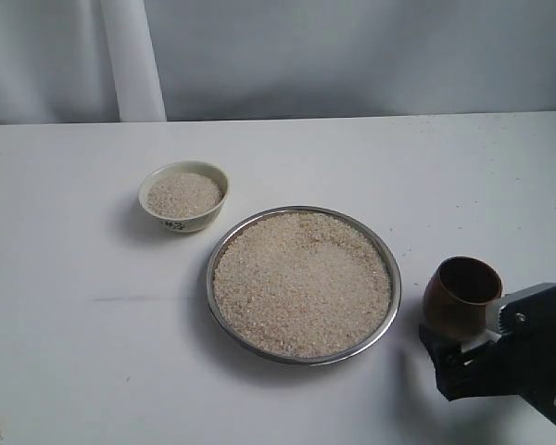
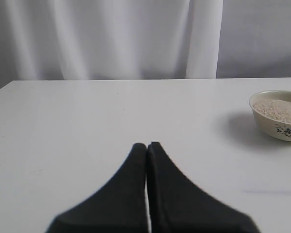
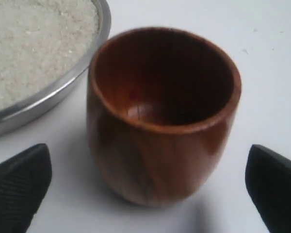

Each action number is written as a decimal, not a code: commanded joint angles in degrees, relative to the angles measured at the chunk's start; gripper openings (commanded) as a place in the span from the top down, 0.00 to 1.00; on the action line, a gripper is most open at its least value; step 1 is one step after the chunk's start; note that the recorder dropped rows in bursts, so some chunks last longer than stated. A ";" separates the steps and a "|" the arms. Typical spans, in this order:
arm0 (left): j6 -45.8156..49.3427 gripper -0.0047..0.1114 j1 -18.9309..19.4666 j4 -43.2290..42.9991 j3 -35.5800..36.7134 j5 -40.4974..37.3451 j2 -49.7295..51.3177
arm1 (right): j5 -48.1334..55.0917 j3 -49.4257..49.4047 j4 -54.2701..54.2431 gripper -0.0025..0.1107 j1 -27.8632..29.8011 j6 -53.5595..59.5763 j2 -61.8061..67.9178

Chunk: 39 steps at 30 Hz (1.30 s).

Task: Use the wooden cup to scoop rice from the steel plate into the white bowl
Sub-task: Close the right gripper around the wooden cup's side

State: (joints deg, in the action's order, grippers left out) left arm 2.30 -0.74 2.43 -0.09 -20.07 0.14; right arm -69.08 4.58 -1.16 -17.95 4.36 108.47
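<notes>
The steel plate [image 1: 215, 248] sits mid-table, filled with rice [image 1: 301, 283]. Behind it to the left stands the white bowl [image 1: 187, 223], also holding rice [image 1: 183, 195]. The wooden cup [image 1: 459, 297] stands upright and empty on the table just right of the plate. My right gripper [image 1: 461, 336] is open around the cup. In the right wrist view the cup [image 3: 162, 121] stands between the two fingers [image 3: 17, 187], with a gap on each side, next to the plate's rim [image 3: 53, 97]. My left gripper [image 2: 147, 145] is shut and empty over bare table, with the bowl [image 2: 281, 128] off to one side.
The white table [image 1: 74, 324] ends at a pale curtain [image 1: 352, 56] along the back. The left arm does not show in the exterior view.
</notes>
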 commanded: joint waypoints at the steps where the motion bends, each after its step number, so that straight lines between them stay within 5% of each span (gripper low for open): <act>1: -0.22 0.96 -0.15 -0.02 0.09 0.33 -0.14 | -0.42 1.28 1.94 0.05 -0.34 1.13 0.07; 19: -0.22 0.96 -0.15 -0.02 0.09 0.33 -0.14 | 9.79 8.93 -0.88 0.05 -0.34 1.01 0.46; 39: -0.22 0.96 -0.15 -0.02 0.09 0.33 -0.14 | 2.32 9.53 -5.16 0.05 -0.34 -0.60 4.65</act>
State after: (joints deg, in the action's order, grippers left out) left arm 2.30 -0.74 2.43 -0.09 -20.07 0.14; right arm -66.05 14.02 -4.40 -17.95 4.29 112.95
